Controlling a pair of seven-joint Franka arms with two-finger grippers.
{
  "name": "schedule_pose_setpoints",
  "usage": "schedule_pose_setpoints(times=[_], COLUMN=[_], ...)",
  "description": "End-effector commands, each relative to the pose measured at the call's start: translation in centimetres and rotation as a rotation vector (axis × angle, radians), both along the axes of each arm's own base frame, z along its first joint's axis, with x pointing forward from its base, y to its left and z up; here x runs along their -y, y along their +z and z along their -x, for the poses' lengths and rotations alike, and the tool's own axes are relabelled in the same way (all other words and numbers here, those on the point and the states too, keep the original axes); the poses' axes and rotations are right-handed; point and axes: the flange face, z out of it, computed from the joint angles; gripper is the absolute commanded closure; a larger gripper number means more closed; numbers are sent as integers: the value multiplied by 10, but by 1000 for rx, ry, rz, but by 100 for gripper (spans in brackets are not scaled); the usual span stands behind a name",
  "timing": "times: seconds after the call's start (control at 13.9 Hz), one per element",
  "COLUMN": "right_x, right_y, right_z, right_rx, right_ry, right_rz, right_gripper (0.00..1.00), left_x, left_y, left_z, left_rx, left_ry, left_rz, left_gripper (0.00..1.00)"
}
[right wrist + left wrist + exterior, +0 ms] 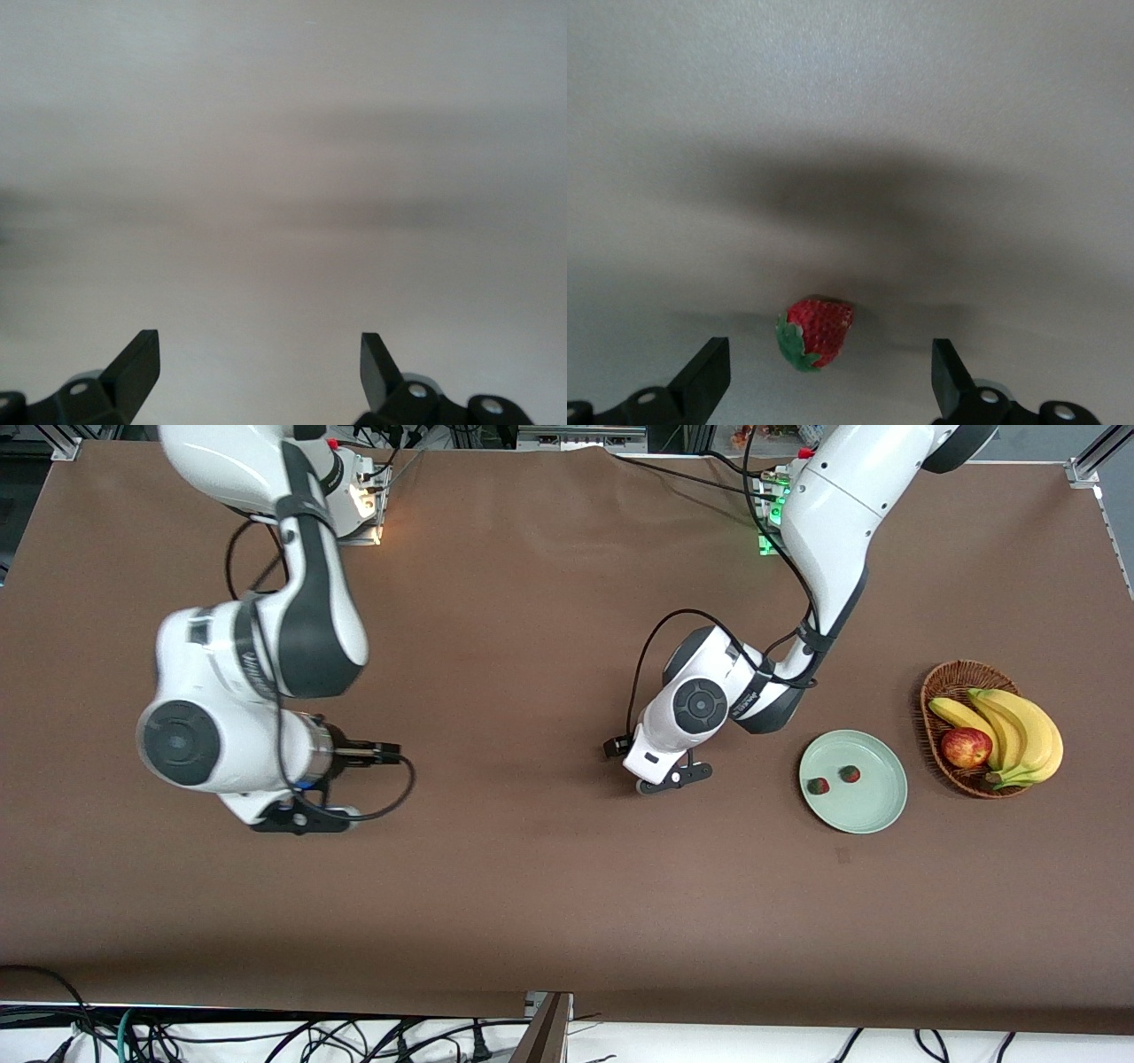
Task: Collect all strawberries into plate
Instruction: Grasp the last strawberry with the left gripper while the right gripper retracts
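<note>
The pale mint-green plate (864, 810) lies toward the left arm's end of the table, beside the basket. Two strawberries (818, 786) (850, 774) lie in it. A third strawberry (817, 331), red with a green cap, lies on the table between the open fingers of my left gripper (829, 354). In the front view the left gripper (673, 778) is low over the table beside the plate, toward the table's middle, and its hand hides that berry. My right gripper (301, 819) is open and empty over bare table at the right arm's end; it also shows in the right wrist view (257, 347).
A brown wicker basket (937, 688) with bananas (1019, 731) and a red-yellow apple (966, 747) stands at the left arm's end, beside the plate. The brown table's front edge (567, 1001) runs along the bottom of the front view.
</note>
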Motion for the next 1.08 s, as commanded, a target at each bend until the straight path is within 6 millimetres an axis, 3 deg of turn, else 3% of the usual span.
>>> schedule_pose_setpoints(times=[0.0,0.07,0.14,0.36,0.51,0.65,0.79,0.94,1.01], right_x=[43,57,67,102,130,158,162,156,168], right_y=[37,52,60,98,118,133,146,148,162], right_z=[26,37,48,74,95,108,118,127,134], right_rx=[-17,-4,-10,18,20,35,43,37,55], right_ry=[48,56,54,17,-11,75,94,115,93], right_rz=[0,7,9,10,11,12,23,25,24], right_gripper=[0,0,0,0,0,0,0,0,0], left_x=[-2,-1,1,1,0,-12,-35,-64,-83], left_y=[-6,-8,-12,-14,-12,-4,17,43,52], left_z=[-2,-3,-2,-1,-2,-8,-18,-29,-36], left_rx=[5,24,27,25,26,15,-22,16,16], left_ry=[19,25,22,22,24,29,22,-101,-152], left_rz=[-8,4,7,3,3,-13,-74,-159,-193], left_gripper=[0,0,8,59,87,93,93,92,92])
